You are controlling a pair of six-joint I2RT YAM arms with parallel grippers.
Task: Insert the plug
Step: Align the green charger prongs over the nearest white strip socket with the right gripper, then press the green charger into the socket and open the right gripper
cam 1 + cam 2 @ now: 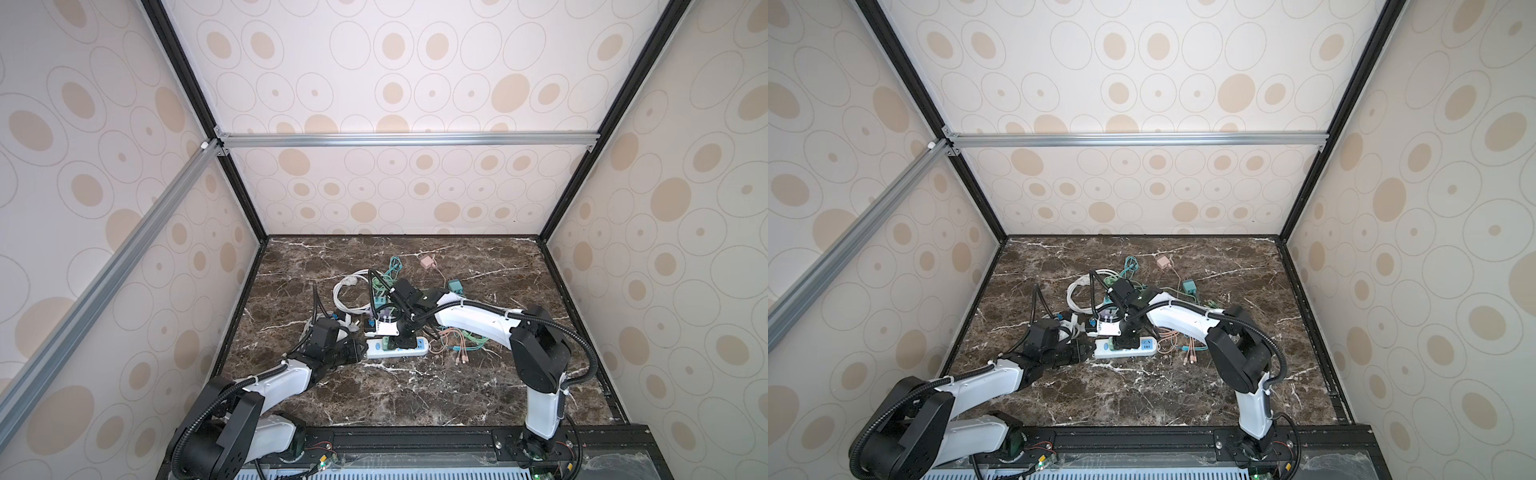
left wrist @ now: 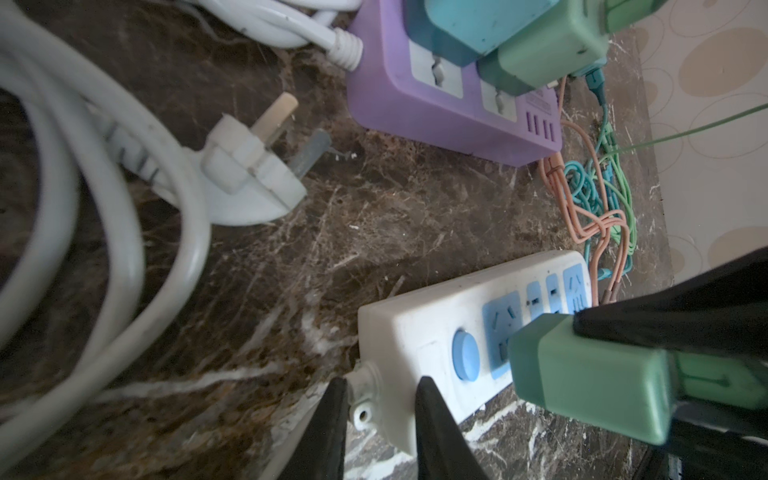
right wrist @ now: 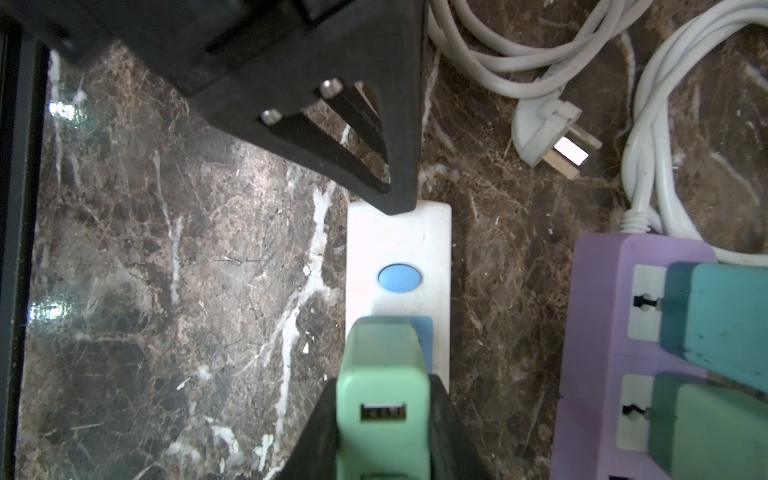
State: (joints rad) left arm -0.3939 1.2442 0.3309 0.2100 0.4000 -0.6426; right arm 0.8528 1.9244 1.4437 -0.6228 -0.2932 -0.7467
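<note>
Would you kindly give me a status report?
Right hand shut on mint-green charger plug. Plug at first blue socket of white power strip, seating unclear. Left hand straddles strip's cable end. Nothing blocking.

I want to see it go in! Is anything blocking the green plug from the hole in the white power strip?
Nothing visible blocks it. The green plug, held by the right end effector, is already at the blue socket on the white power strip. Its prongs are hidden.

Mint-green plug (image 3: 382, 399) stands upright on the white power strip (image 3: 399, 241).
</note>
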